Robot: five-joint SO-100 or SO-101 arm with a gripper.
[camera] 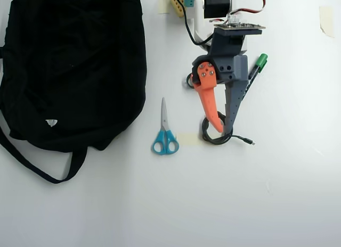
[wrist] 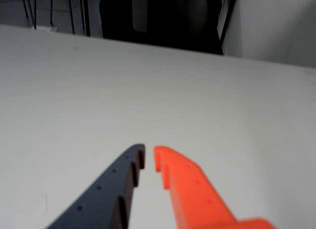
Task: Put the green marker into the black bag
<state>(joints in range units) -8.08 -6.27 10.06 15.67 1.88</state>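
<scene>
Two views cover this moment. In the overhead view, going from left to right, the black bag (camera: 69,66) fills the upper left of the frame, lying flat on the white table (camera: 277,194), its small white tag (camera: 51,122) low on the fabric and its strap (camera: 37,164) looping out at the lower left. Just right of the bag, near the middle of the frame, a pair of scissors (camera: 165,132) with blue handles lies with its blades pointing up the frame. Further right, the hand (camera: 222,130) hangs from the arm at the top centre, one finger orange and one dark grey, tips pointing down the frame and nearly meeting, with nothing between them. A black cable (camera: 224,139) curls on the table under the tips. The green marker (camera: 256,67) lies just right of the hand's body, tilted, its green cap toward the upper right; part of its barrel is hidden by the grey finger. It is well apart from the bag.

In the wrist view, the hand (wrist: 149,157) enters from the bottom edge, its two tips separated by a narrow gap over bare table (wrist: 98,91).
</scene>
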